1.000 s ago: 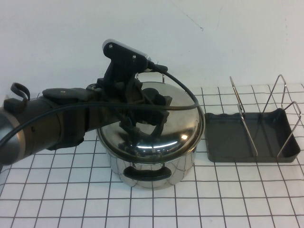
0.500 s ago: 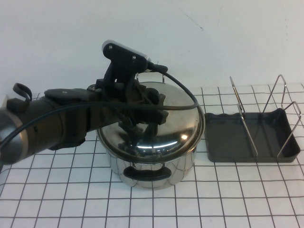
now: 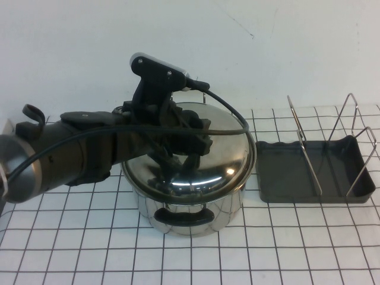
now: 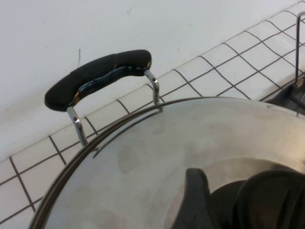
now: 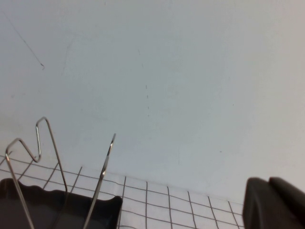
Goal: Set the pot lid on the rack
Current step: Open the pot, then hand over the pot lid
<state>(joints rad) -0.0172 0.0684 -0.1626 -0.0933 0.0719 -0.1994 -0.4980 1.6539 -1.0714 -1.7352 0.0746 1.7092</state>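
Observation:
The shiny domed pot lid [image 3: 222, 155] sits on the steel pot [image 3: 190, 208] in the middle of the table. My left gripper [image 3: 178, 154] reaches over it from the left and is partly open round the lid's black knob [image 4: 274, 198]. One finger [image 4: 196, 200] shows beside the knob in the left wrist view. The rack [image 3: 297, 175], a dark grey tray with thin wire dividers [image 3: 304, 142], stands to the right of the pot with nothing in it. My right gripper [image 5: 272, 205] is shut and holds nothing, high up beside the rack [image 5: 52, 207]; it is out of the high view.
The pot's black handles stick out at the front [image 3: 184, 217] and at the back [image 4: 100, 76]. A white wall runs close behind the gridded table top [image 3: 89, 249]. A cable loops from the left wrist camera over the lid.
The left gripper's fingers have drawn in round the knob, and the arm has shifted slightly to the right. Lid and pot have not moved.

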